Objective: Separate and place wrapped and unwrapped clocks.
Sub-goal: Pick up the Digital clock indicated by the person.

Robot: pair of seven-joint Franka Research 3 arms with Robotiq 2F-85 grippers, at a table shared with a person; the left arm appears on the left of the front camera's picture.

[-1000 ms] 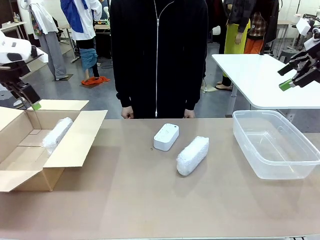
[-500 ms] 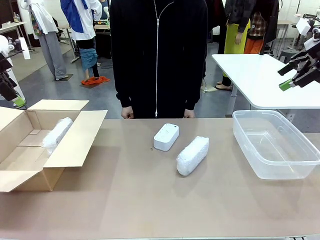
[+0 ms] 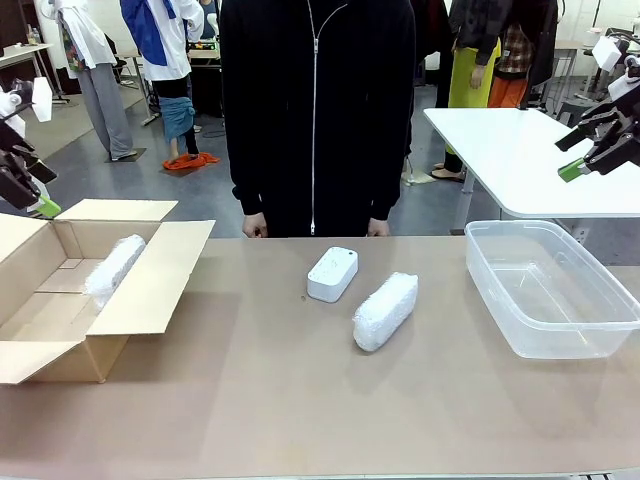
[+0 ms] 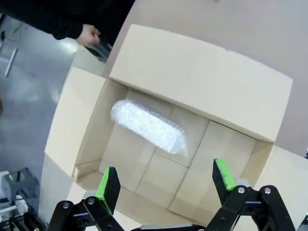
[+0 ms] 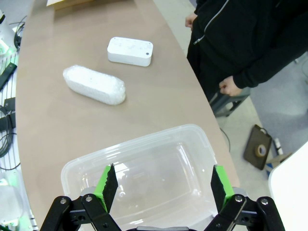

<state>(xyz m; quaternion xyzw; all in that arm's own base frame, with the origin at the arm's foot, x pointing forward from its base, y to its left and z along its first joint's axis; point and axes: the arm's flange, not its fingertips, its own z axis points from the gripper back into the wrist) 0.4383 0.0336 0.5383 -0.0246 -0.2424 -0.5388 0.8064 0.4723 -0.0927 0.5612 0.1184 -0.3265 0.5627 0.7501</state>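
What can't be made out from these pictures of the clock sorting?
- Front and right wrist views: contents of the wrapped bundle on the table, hidden by bubble wrap.
- Left wrist view: contents of the second bundle in the cardboard box, likewise wrapped.
- Front view: markings on the bare white clock, too small.

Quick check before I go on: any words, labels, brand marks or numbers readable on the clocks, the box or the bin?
No readable text anywhere.
No print shows on the bare white clock, the bubble-wrapped clock beside it, the second bubble-wrapped clock, the cardboard box it lies in, or the clear plastic bin.
The bare white clock's top has only a small dark dot, not a character.
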